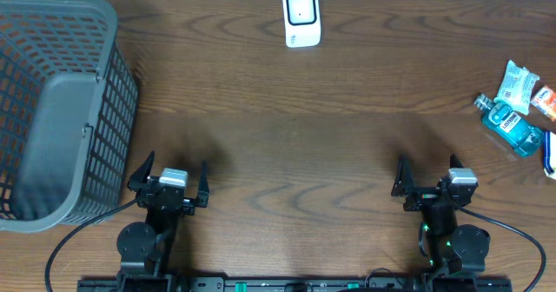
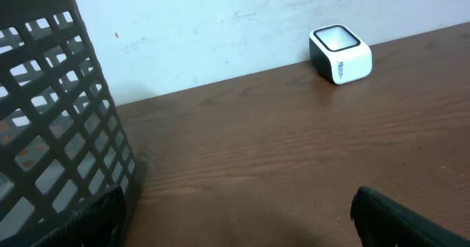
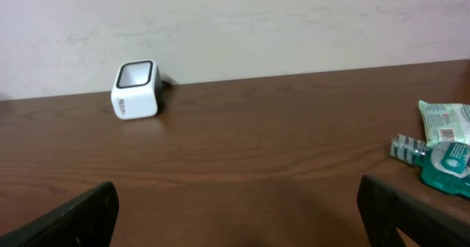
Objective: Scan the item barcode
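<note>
Left tool (image 1: 175,165), right tool (image 1: 427,167): agape, raised.

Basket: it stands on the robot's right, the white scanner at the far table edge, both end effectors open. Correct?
No: the overhead view shows the basket on the robot's left. The white scanner is at the far table edge, and the left end effector and right end effector are open.

One white scanner (image 1: 301,17). Left of the scanner, one grey basket (image 1: 117,109). Right of the scanner, one blue bottle (image 1: 512,129), one white packet (image 1: 517,83), one orange packet (image 1: 546,101) and one dark-edged item (image 1: 550,157) cut off by the frame. Nearer than the scanner, two grippers: left gripper (image 1: 173,168), right gripper (image 1: 428,168).
</note>
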